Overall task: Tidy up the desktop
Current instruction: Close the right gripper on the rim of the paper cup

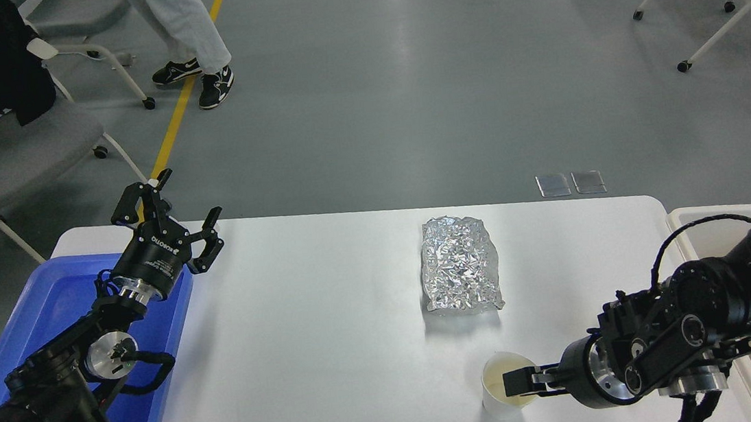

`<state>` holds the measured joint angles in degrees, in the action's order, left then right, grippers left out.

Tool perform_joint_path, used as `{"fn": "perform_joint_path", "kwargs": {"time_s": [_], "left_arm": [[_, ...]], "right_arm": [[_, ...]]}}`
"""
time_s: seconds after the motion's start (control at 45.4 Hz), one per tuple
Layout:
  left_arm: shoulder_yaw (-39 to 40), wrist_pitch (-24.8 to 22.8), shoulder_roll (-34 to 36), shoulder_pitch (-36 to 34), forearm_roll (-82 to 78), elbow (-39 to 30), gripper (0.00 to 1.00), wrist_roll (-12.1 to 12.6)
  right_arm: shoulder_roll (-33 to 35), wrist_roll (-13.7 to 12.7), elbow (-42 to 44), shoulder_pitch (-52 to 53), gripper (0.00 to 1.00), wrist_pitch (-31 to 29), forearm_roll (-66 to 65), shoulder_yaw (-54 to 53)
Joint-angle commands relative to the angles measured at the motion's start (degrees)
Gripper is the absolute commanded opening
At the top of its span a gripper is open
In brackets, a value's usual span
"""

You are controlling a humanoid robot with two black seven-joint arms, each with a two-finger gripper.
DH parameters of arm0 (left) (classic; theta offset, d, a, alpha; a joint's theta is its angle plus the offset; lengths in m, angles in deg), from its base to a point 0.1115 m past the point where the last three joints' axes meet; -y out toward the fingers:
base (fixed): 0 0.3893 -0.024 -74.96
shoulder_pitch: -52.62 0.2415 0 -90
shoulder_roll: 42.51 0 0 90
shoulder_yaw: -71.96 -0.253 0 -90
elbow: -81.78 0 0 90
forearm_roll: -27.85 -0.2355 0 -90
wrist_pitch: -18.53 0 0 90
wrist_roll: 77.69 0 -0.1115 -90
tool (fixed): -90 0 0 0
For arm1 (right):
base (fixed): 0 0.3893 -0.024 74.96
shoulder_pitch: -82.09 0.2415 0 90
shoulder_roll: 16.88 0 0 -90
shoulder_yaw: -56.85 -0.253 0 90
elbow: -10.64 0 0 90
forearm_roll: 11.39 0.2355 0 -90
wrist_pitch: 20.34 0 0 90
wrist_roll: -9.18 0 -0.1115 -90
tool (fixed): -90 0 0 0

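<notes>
The white desktop (325, 333) holds a crumpled sheet of silver foil (461, 273) right of centre and a white paper cup (501, 395) near the front edge. My right gripper (521, 383) reaches in from the right and sits at the cup's mouth, with one dark finger over the rim. I cannot tell its two fingers apart or whether they grip the cup. My left gripper (187, 197) is open and empty, raised over the desktop's far left corner beside the blue tub (57, 304).
A beige-white tub (707, 224) stands off the desktop's right edge, partly behind my right arm. Chairs and a person's legs (189, 29) are on the floor beyond the table.
</notes>
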<state>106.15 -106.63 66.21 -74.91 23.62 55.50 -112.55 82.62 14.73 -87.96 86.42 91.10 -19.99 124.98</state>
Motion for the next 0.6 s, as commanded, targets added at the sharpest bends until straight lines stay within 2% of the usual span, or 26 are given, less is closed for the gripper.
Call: {"fn": "perform_joint_path", "kwargs": {"time_s": [0.0,0.044,0.11,0.198,0.287,0.331,0.419,0.463,0.485,0.573], "left_arm": [[0.0,0.0,0.0,0.0,0.0,0.0,1.00,0.0],[0.0,0.0,0.0,0.0,0.0,0.0,1.00,0.0],[0.0,0.0,0.0,0.0,0.0,0.1,1.00,0.1],[0.0,0.0,0.0,0.0,0.0,0.0,1.00,0.1],[0.0,0.0,0.0,0.0,0.0,0.0,1.00,0.0],[0.0,0.0,0.0,0.0,0.0,0.0,1.00,0.1],[0.0,0.0,0.0,0.0,0.0,0.1,1.00,0.1],[0.0,0.0,0.0,0.0,0.0,0.1,1.00,0.1],[0.0,0.0,0.0,0.0,0.0,0.0,1.00,0.0],[0.0,0.0,0.0,0.0,0.0,0.0,1.00,0.0]], "right_arm": [[-1.0,0.2,1.4,-3.5,0.98,4.2,2.1,-0.4],[-1.1,0.3,1.7,-4.1,0.97,5.2,3.0,-0.6],[-1.3,1.0,1.8,-4.6,0.83,5.9,3.2,-0.6],[-1.7,1.4,1.8,-4.7,0.69,6.1,3.2,-0.6],[-1.8,1.5,1.8,-4.7,0.49,6.3,3.2,-0.6],[-1.9,1.5,1.8,-4.7,0.45,6.6,3.2,-0.6],[-2.1,1.5,1.7,-4.7,0.42,7.1,3.1,-0.6],[-2.1,1.5,1.7,-4.7,0.37,7.1,3.3,-0.6],[-2.1,1.5,1.7,-4.8,0.25,7.2,3.3,-0.6],[-1.9,1.5,1.7,-4.8,0.00,7.2,3.2,-0.6]]}}
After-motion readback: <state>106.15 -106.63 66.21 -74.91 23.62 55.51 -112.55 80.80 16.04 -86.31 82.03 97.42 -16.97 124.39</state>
